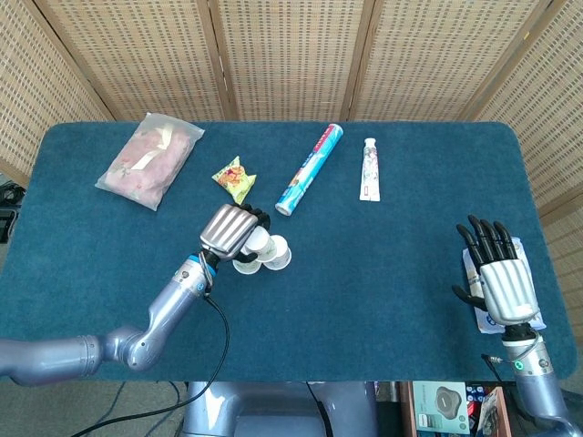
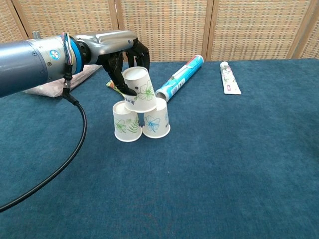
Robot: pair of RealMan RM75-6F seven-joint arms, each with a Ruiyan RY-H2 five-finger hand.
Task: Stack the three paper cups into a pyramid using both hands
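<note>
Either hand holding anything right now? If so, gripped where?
The left hand holds the third paper cup by its side wall, tilted over the two base cups. The right hand holds nothing.

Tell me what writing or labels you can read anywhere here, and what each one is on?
None can be read in either view.
Blue tube: has print, too blurred to read.
White toothpaste tube: small marks, too small to read.
Yellow snack packet: coloured print, no legible words.
Three paper cups, such as the top cup the left hand holds: only leaf and flower drawings.
Blue ring on the arm: a small mark, unreadable.
</note>
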